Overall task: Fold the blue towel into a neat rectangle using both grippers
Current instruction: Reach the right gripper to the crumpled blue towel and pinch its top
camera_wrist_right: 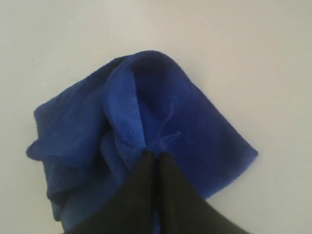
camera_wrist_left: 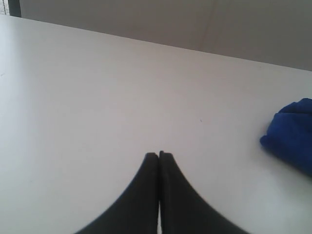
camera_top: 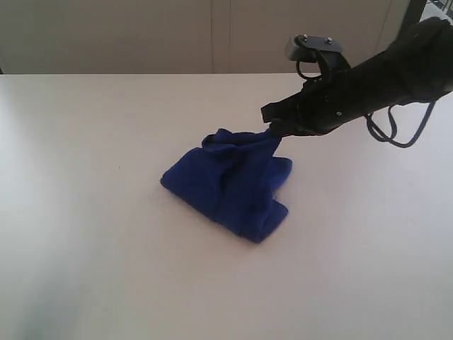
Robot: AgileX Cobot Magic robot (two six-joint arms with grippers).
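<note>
Left side: the left gripper (camera_wrist_left: 159, 155) is not appearing in the exterior view. Its own wrist camera is showing the jaws pressed fully together with nothing between them, hanging above bare tabletop (camera_wrist_left: 97, 97). Only one edge of the blue towel (camera_wrist_left: 292, 131) is showing there, apart from the jaws.

Centre: the blue towel (camera_top: 226, 188) is lying on the tabletop as a crumpled, overlapping heap, slightly right of the middle. It is not yet forming any rectangle. A corner and its straight edges are showing clearly in the right wrist view.

Right side: the right gripper (camera_top: 272, 131) is reaching in from the far right, and its jaws are closing tight on a raised ridge of cloth at the heap's far right edge. The right wrist view is confirming this: the right gripper (camera_wrist_right: 155, 155) is pinching bunched fabric, with the rest of the towel (camera_wrist_right: 87, 126) sagging away below.

Risks, in my judgement:
- The bite is sitting on a gathered fold and not on a visible corner, so a lift is likely to drag the whole heap along instead of opening it.
- Several layers may be sitting in the pinch, and they could part unevenly or slip free.
- The left jaws are holding nothing, so nothing is anchoring the cloth, and it may slide across the smooth tabletop.
</note>
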